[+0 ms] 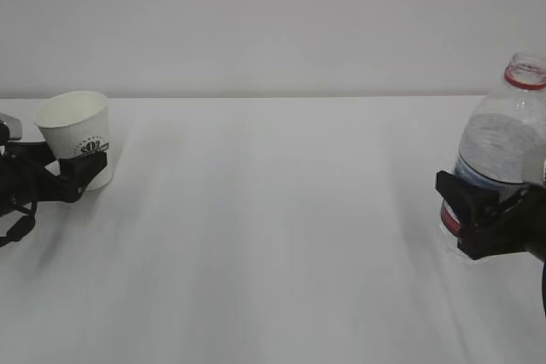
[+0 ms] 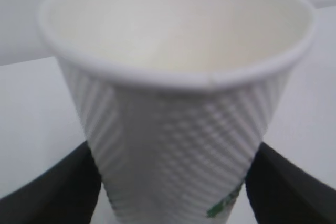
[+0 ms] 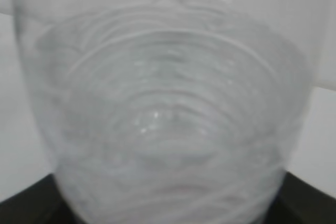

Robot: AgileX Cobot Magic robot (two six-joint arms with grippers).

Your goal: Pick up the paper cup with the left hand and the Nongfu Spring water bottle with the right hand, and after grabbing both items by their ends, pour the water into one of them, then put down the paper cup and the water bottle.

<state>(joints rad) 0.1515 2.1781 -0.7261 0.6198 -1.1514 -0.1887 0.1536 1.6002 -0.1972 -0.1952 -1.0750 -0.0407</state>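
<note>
Left hand [image 1: 75,172] around paper cup [image 1: 78,134], low on its body.

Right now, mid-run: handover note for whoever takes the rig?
Left hand: closing on the paper cup, low on its body, cup tilted, far left.
Right hand: closed on the Nongfu Spring water bottle at its lower part, upright, cap off, far right.
Water is in the bottle; the cup looks empty.
Done: bottle gripped.
Left: grip the cup, bring them together, pour, set both down on the table.
</note>
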